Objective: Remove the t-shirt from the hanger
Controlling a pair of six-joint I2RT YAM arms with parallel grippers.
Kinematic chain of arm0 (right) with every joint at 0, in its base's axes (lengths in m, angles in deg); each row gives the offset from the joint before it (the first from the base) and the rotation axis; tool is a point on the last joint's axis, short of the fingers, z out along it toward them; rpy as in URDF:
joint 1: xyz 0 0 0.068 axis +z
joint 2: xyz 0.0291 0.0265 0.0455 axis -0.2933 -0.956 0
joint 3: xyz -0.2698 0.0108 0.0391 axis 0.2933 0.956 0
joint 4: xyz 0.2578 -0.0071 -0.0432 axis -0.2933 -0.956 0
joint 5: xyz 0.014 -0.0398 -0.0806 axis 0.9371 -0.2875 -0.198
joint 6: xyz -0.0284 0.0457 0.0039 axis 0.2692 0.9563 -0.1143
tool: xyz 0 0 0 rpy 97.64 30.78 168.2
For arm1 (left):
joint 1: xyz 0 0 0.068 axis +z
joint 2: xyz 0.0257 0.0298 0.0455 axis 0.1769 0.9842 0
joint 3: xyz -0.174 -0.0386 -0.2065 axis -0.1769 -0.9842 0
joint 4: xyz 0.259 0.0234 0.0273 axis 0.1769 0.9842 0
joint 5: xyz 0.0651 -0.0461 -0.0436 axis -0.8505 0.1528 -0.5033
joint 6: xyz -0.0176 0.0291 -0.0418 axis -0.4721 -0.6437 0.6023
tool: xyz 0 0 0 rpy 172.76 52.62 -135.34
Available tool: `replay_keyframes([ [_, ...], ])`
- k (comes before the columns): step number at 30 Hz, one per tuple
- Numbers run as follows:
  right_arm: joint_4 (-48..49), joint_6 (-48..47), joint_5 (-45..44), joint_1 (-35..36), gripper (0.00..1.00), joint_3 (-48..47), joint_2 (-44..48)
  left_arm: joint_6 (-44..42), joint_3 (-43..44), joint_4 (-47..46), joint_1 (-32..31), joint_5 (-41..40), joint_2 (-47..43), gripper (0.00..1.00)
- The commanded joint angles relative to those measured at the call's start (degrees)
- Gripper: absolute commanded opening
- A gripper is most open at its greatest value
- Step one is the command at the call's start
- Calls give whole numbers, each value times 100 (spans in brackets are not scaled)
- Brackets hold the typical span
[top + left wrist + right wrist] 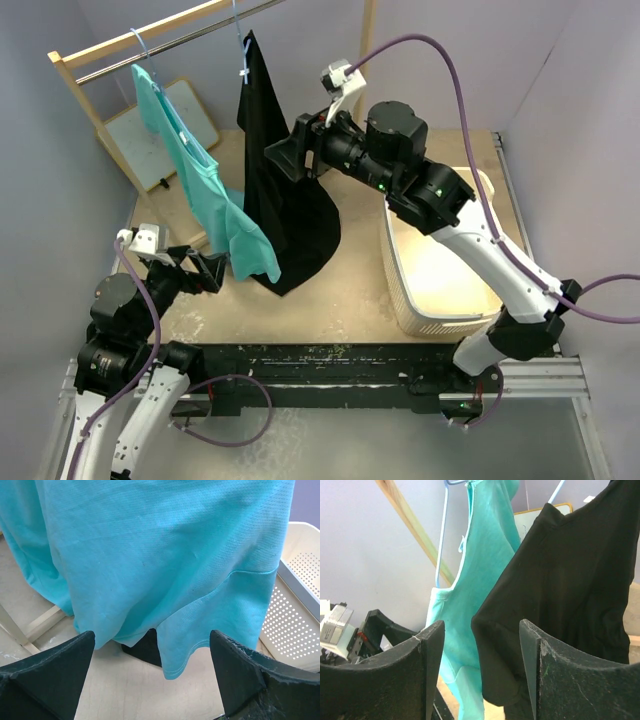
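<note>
A teal t-shirt (205,190) hangs on a light blue hanger (140,45) from the rail, its hem near the table. A black t-shirt (285,200) hangs beside it on a second blue hanger (243,60). My left gripper (212,270) is open just in front of the teal hem (185,665), which hangs just beyond my fingertips. My right gripper (283,158) is open, held high against the black shirt's right side; the black sleeve (505,645) lies just beyond its fingertips (432,645).
A wooden clothes rack (95,55) with a metal rail (180,38) stands at the back left. A white perforated basket (440,270) sits on the right of the table. A framed white board (165,135) leans behind the rack.
</note>
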Motion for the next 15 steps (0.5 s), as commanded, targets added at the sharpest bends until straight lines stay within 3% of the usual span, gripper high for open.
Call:
replay_keyframes([
  [1,50,-272,-8,-7,66,-421,-109,-81,115,-280,32,221,-53,99],
  [7,108,-263,166,-7,65,-504,-165,-102,118,-276,27,260,-58,99],
  [15,-423,-405,-327,-7,62,-1683,-1004,-103,102,-281,35,225,-112,99],
])
